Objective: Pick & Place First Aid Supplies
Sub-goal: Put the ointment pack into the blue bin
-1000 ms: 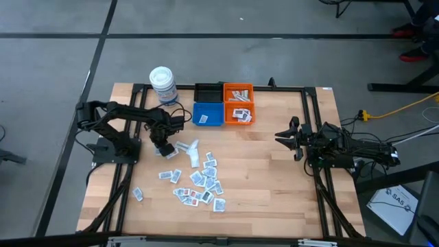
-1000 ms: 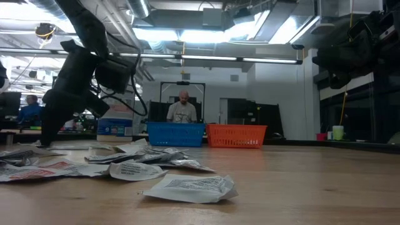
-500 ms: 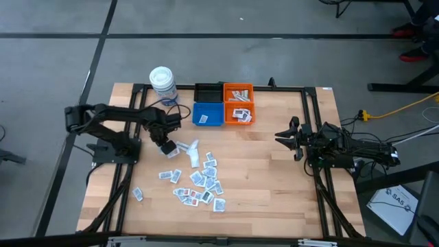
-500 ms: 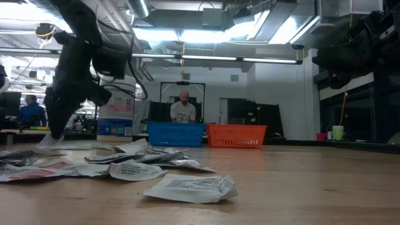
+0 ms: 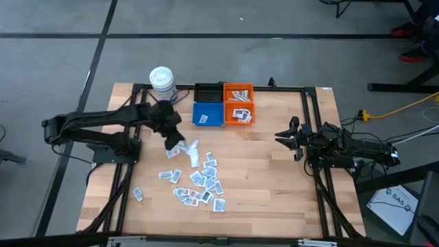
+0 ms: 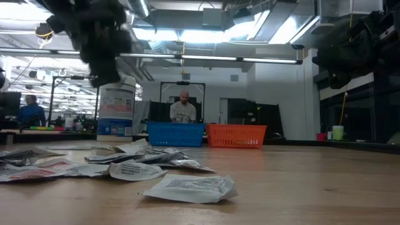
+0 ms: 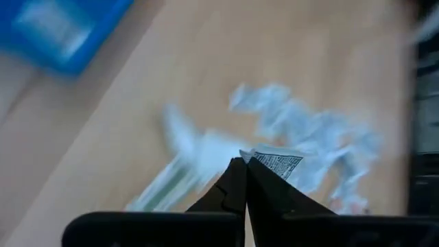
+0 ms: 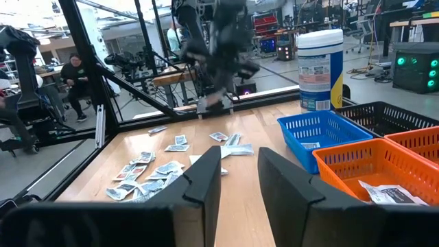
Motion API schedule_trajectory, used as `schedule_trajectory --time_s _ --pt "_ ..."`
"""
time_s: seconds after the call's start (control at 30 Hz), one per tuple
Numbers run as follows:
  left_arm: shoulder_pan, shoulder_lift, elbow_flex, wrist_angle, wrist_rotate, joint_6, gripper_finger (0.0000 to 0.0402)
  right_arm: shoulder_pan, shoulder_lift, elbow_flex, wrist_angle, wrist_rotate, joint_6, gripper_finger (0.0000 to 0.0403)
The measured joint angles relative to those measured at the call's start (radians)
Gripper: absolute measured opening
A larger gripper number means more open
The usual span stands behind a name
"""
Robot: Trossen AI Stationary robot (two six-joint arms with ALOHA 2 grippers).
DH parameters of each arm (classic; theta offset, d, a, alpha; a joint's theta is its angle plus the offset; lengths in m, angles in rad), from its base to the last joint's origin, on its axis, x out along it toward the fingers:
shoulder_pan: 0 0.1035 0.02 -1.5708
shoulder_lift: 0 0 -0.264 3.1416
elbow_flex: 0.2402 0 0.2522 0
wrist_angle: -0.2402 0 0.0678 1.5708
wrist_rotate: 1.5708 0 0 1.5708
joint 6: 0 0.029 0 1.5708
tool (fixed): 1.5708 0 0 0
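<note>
Several small white sachets (image 5: 199, 180) lie loose on the wooden table, left of centre; they also show up close in the low view (image 6: 187, 186). My left gripper (image 5: 171, 142) hangs above the pile's far left end, slanting down, shut on one printed sachet (image 7: 276, 162). The same arm shows in the right wrist view with a white scrap at its tips (image 8: 206, 103). My right gripper (image 5: 284, 137) waits at the table's right side, level and open (image 8: 236, 180), touching nothing. My left gripper pinches one edge of the small printed sachet (image 7: 252, 158) between its two fingertips. The fingers slant down from the table's left. The sachet sticks out past the tips and is lifted clear of the table and the pile.
At the far middle stand a blue bin (image 5: 208, 114), an orange bin (image 5: 238, 113) with sachets in it, a black bin (image 5: 208, 92) and a second orange bin (image 5: 238, 91). A white lidded tub (image 5: 163, 84) stands at the far left. People sit beyond the table.
My left gripper has risen from the table at the pile's far left end and tipped from pointing steeply down to a slant, shifting a little toward the bins. The sachet between its tips has come up with it, clear of the table.
</note>
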Motion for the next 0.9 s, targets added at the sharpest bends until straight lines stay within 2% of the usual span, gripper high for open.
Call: schedule_trajectory --time_s 0.13,0.3,0.37,0.53,0.9 --pt "0.009 -0.019 0.000 0.172 0.161 0.019 0.0001 0.000 0.000 0.000 0.000 0.000 0.000 0.0100" --pt "0.004 -0.020 0.000 0.470 0.399 0.016 0.0001 0.000 0.000 0.000 0.000 0.000 0.000 0.0100" --pt "-0.004 -0.020 0.001 0.579 0.455 0.031 0.0001 0.000 0.000 0.000 0.000 0.000 0.000 0.0100" --pt "-0.035 -0.020 0.002 0.731 0.466 0.151 0.0001 0.000 0.000 0.000 0.000 0.000 0.000 0.0100" --pt "-0.047 0.018 0.002 0.812 0.418 0.177 0.0001 0.000 0.000 0.000 0.000 0.000 0.000 0.0100"
